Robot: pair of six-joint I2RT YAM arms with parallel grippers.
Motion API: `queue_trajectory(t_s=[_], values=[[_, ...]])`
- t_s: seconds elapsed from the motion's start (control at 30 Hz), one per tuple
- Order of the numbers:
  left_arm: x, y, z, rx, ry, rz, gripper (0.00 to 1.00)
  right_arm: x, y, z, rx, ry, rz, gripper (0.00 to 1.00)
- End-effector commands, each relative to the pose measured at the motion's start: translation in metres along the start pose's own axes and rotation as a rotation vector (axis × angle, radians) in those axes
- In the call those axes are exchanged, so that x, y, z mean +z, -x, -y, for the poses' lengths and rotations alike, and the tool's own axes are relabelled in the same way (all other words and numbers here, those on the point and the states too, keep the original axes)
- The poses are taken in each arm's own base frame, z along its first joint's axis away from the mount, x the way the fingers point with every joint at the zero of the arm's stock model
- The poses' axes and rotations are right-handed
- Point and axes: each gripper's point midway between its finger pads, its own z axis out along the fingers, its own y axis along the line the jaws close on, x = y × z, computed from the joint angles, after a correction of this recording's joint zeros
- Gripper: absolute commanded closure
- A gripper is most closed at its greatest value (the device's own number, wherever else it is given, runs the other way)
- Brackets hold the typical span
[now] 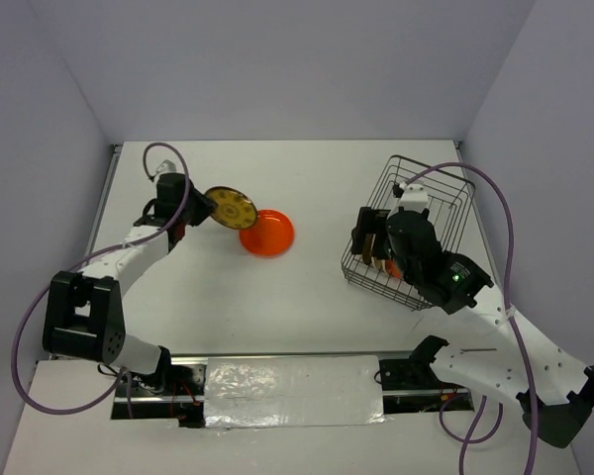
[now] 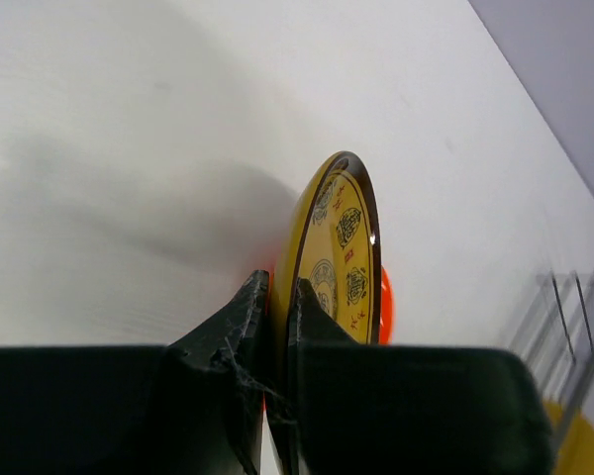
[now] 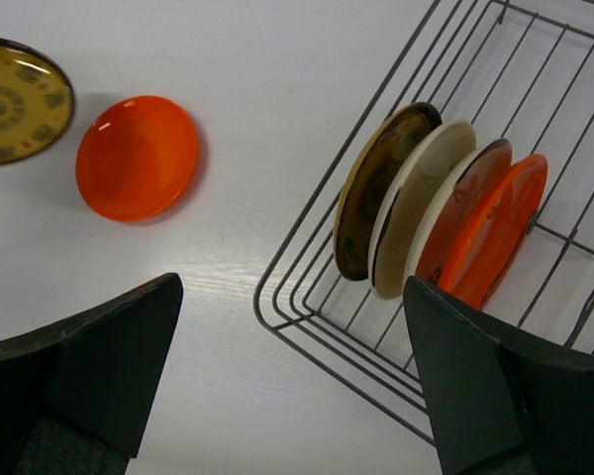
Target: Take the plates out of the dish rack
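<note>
My left gripper (image 1: pixel 200 207) is shut on the rim of a brown plate with a yellow patterned centre (image 1: pixel 230 208), held on edge just left of an orange plate (image 1: pixel 266 234) that lies flat on the table. In the left wrist view the fingers (image 2: pixel 246 317) pinch that patterned plate (image 2: pixel 342 252). The wire dish rack (image 1: pixel 408 230) stands at the right and holds several plates upright (image 3: pixel 441 213): brown, cream, dark orange, bright orange. My right gripper (image 3: pixel 292 366) is open and empty, hovering over the rack's near left corner (image 3: pixel 277 307).
The orange plate (image 3: pixel 137 156) and the held patterned plate (image 3: pixel 20 99) also show in the right wrist view at upper left. Grey walls close in the white table (image 1: pixel 307 297) at the back and sides.
</note>
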Motion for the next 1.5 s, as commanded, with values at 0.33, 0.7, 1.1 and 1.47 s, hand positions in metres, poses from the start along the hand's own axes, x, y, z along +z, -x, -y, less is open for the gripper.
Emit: queue_trajectory(t_s=[0.33,0.7,1.1,1.47], values=[[0.000,0.021,-0.172,-0.252,0.491,0.113,0.39,-0.002,-0.002,0.016,0.031,0.011,0.010,0.00],[-0.094,0.043,-0.143,-0.103,0.547,0.097,0.01,0.040,-0.031,0.089,0.162,-0.258,-0.089,0.07],[-0.178,0.034,-0.063,0.213,0.129,0.088,0.00,0.079,-0.029,0.109,0.201,-0.307,-0.112,0.48],[-0.181,0.023,-0.064,0.297,0.090,0.062,0.00,0.092,-0.057,0.125,0.219,-0.354,-0.151,0.67]])
